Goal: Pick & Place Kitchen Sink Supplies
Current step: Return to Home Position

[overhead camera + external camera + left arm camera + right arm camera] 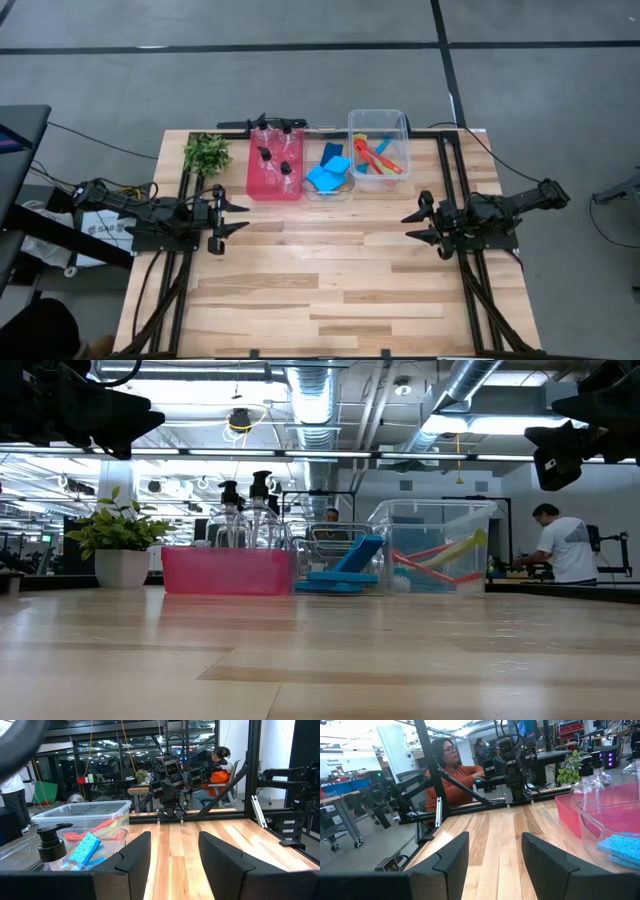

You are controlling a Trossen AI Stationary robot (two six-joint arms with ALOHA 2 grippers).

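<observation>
Now left jaws and right jaws gape; sponges (pixel 322 178) lie binned.

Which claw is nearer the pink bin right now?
Left. The left claw is close by the pink bin, just off its corner; the right claw is far across the table, nearer the brush bin.

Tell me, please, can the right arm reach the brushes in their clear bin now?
Probably yes: the right hand is open above the table, the brushes lie in the lidless clear bin, and nothing stands between them.
</observation>
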